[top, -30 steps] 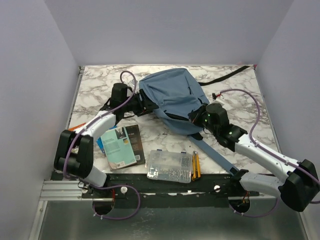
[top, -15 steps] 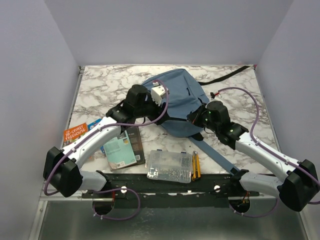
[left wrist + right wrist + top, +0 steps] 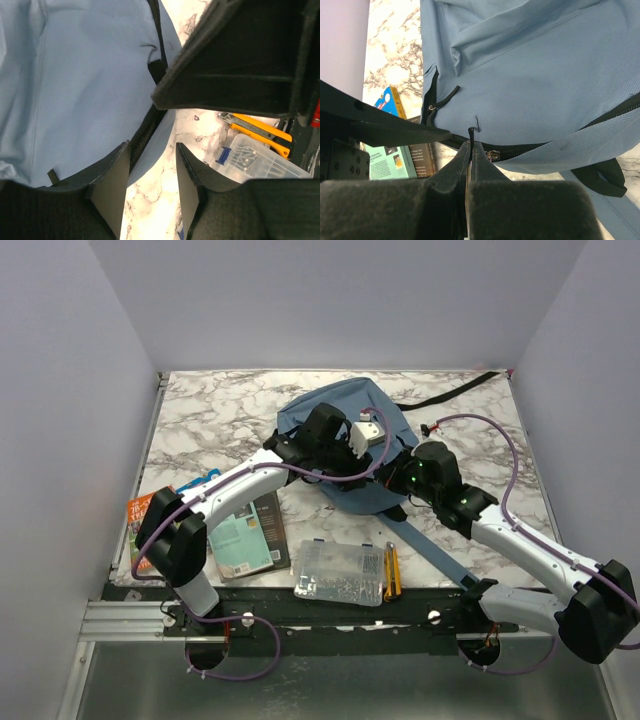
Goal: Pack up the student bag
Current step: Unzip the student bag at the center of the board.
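The student bag [image 3: 340, 425], a rounded blue-grey backpack, lies at the middle back of the marble table. My right gripper [image 3: 470, 145] is shut on a thin black zip pull [image 3: 470, 134] at the bag's near edge, by the dark zipper line. My left arm reaches across the bag from the left. Its gripper [image 3: 372, 468] hangs over the same near edge, close to the right gripper [image 3: 398, 480]. In the left wrist view the left gripper [image 3: 152, 146] is open. The bag's zipper [image 3: 145, 132] runs past its left finger, and bare marble shows between the fingers.
A teal book [image 3: 238, 537] and a dark one [image 3: 270, 525] lie near the front left, with an orange book [image 3: 140, 515] further left. A clear plastic case [image 3: 340, 573] and a yellow cutter [image 3: 392, 570] sit at the front edge. A blue-grey strap [image 3: 440, 555] trails forward and a black strap [image 3: 455, 390] trails back right.
My left arm has swung from the bag's left side across its top to its near edge, and its jaws have narrowed a little. The right gripper has stayed put.
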You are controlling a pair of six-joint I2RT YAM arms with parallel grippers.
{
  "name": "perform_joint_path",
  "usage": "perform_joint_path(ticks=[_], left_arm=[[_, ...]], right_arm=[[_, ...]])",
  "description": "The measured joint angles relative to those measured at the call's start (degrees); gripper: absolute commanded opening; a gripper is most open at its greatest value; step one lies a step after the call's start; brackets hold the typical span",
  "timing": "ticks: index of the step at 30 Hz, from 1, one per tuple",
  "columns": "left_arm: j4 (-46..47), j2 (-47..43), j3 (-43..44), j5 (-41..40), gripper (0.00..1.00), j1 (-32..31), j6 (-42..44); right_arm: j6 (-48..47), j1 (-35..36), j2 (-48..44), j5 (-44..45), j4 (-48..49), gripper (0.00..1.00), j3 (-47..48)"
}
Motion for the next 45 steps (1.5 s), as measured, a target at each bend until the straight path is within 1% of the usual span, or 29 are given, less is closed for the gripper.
perform_joint_path(ticks=[5,7,9,13,16,20,23,24,25,26,27,31,33,34,35,40,43,45], left_arm=[[-0.2,1.5,1.5,-1.3,0.26,0.1,0.1],[-0.2,1.8,1.6,-1.8,0.24,0.1,0.1],[-0.2,2.3,1.7,-2.2,0.24,0.1,0.1],[-0.2,3.7,2.3,-2.4,0.30,0.1,-0.1],[-0.2,4.0,2.3,-2.8,0.30,0.1,-0.3],[-0.2,5.0,2.9,-4.2,0.36,0.1,-0.7],[-0.2,6.3,3.6,-5.5,0.36,0.1,-1.3],[-0.2,6.5,3.7,-5.9,0.31,0.0,-1.4],[-0.2,6.8,3.9,-6.2,0.21,0.0,-1.5],[-0.2,7.1,4.1,-6.7,0.07,-0.1,-1.7],[-0.2,7.2,4.2,-7.0,0.00,-0.2,-1.8],[0.3,7.4,4.3,-9.6,0.00,-0.4,-2.9],[3.3,5.9,1.7,-12.4,0.00,-0.8,-3.2],[4.4,4.9,0.2,-13.0,0.00,-0.9,-3.2],[6.8,2.5,-3.5,-15.0,0.00,-1.4,-2.9],[19.8,-10.6,-20.1,-24.6,0.00,-3.8,0.4],[24.5,-14.3,-23.6,-28.7,0.00,-4.0,1.5],[27.2,-14.8,-24.2,-30.4,0.00,-4.0,1.8]], right_arm=[[0.0,0.0,-0.1,-0.1,0.0,0.00,0.0],[0.0,0.0,-0.1,-0.2,0.0,0.00,0.0],[0.0,0.0,-0.1,-0.3,0.0,0.00,0.0],[0.0,0.0,-0.1,-0.4,0.0,0.00,0.0],[0.1,0.0,-0.1,-0.6,0.0,0.00,0.0],[0.4,0.0,-0.1,-1.0,0.0,0.00,0.0],[0.6,0.0,-0.1,-1.1,0.0,0.00,0.0],[0.6,0.0,-0.1,-1.1,0.0,0.00,0.0],[0.7,0.0,-0.1,-1.1,0.0,0.00,0.0],[0.8,0.0,-0.1,-1.1,0.0,0.00,0.0],[1.1,0.0,-0.1,-1.1,0.0,0.00,0.0],[3.3,-0.1,-0.1,0.3,-0.8,0.00,0.0],[5.0,-1.3,-0.2,1.2,-2.2,0.00,0.0],[5.8,-2.5,-0.5,1.2,-3.0,0.00,0.0],[6.6,-4.5,-1.0,0.8,-3.9,0.00,0.0],[7.9,-18.7,-2.5,-5.1,-5.6,0.00,-0.9],[6.8,-27.0,0.4,-10.7,-4.1,0.00,-0.9],[5.5,-31.9,5.0,-13.6,-2.6,0.00,-0.1]])
